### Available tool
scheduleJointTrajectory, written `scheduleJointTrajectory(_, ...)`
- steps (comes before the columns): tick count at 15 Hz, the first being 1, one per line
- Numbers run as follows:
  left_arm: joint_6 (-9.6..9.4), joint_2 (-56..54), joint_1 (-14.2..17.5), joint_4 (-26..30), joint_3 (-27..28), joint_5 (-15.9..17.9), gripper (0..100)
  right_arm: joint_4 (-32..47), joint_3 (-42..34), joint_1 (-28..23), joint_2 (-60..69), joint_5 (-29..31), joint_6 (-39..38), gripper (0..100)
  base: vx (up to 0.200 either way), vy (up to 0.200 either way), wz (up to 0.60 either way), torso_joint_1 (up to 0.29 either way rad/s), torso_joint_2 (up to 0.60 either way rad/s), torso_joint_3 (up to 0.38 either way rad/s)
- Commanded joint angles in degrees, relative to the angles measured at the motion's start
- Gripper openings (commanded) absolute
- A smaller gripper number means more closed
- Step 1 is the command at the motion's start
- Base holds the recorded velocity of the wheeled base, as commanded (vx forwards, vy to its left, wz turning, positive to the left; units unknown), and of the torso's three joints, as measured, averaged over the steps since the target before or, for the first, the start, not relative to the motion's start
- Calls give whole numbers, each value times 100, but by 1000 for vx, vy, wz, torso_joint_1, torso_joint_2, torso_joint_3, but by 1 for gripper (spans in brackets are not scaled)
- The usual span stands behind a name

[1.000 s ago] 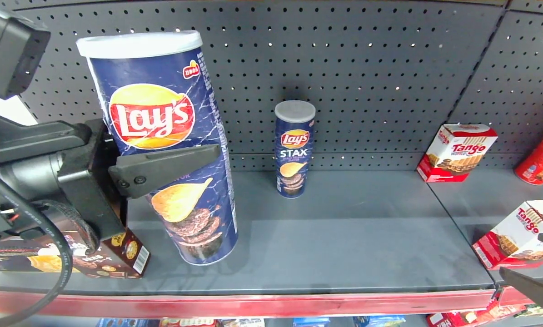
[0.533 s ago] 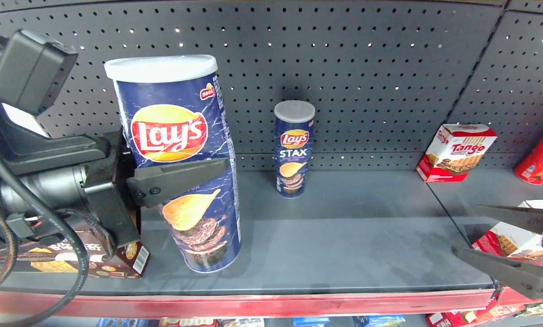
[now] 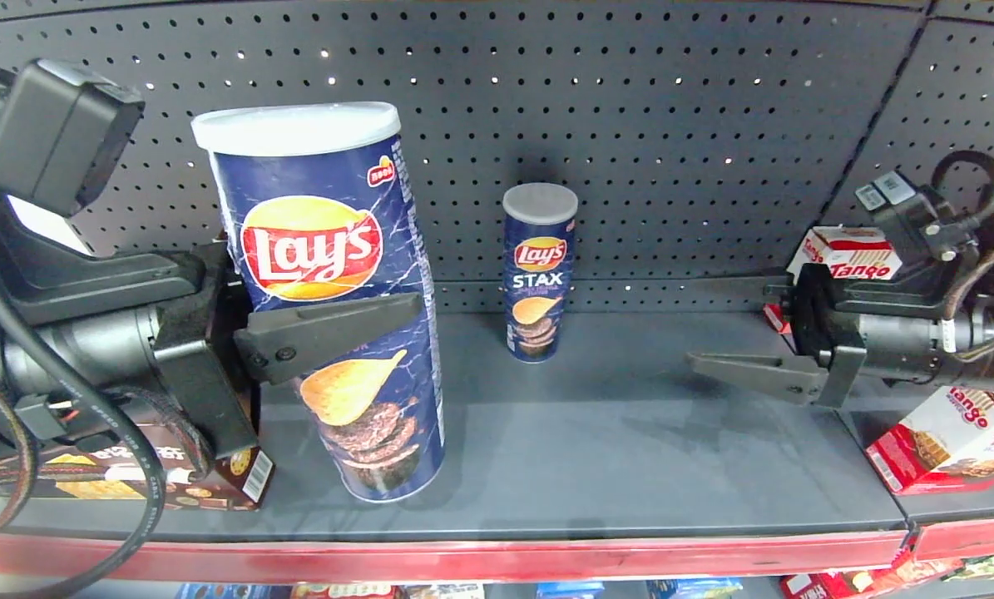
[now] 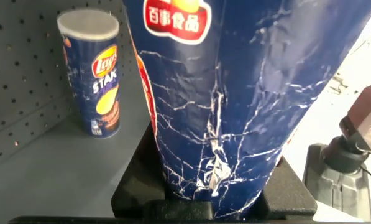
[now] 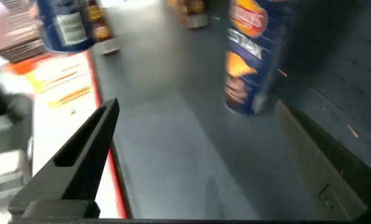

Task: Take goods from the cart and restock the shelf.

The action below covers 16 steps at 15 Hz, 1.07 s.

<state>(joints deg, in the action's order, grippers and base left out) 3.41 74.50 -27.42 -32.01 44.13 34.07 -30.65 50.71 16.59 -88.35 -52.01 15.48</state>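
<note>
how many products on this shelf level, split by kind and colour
blue chip cans: 1, back can
red and white wafer boxes: 2, rear box and near box
brown box: 1
total: 4

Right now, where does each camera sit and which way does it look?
Head view: on the robot's head, looking forward and down at the shelf; both arms show, left gripper clamping the big chips can, right gripper open.
Left wrist view: on the left wrist, looking past the held can toward the small chips can; the gripper's base shows.
Right wrist view: on the right wrist, looking along the shelf between its own fingers.
Shared: all three see the small chips can.
</note>
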Motion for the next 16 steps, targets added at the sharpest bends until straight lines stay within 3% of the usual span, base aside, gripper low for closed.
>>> scheduleJointTrajectory(1, 1, -5, 8, -7, -18, 73, 0, -38, 624, -68, -851, -301, 113, 100, 0, 0, 0, 0, 0, 0)
scheduleJointTrajectory(7, 19, 12, 52, -7, 17, 275, 0, -29, 2549, 143, -2178, -539, 183, 100, 0, 0, 0, 0, 0, 0)
scheduleJointTrajectory(10, 133, 12, 131, -7, 34, 346, 0, 41, 2918, 257, -2503, -512, 148, 100, 0, 0, 0, 0, 0, 0)
scheduleJointTrajectory(16, 133, 39, 123, -33, 8, 354, 0, 182, 3375, 257, -2987, -495, 139, 100, 0, 0, 0, 0, 0, 0)
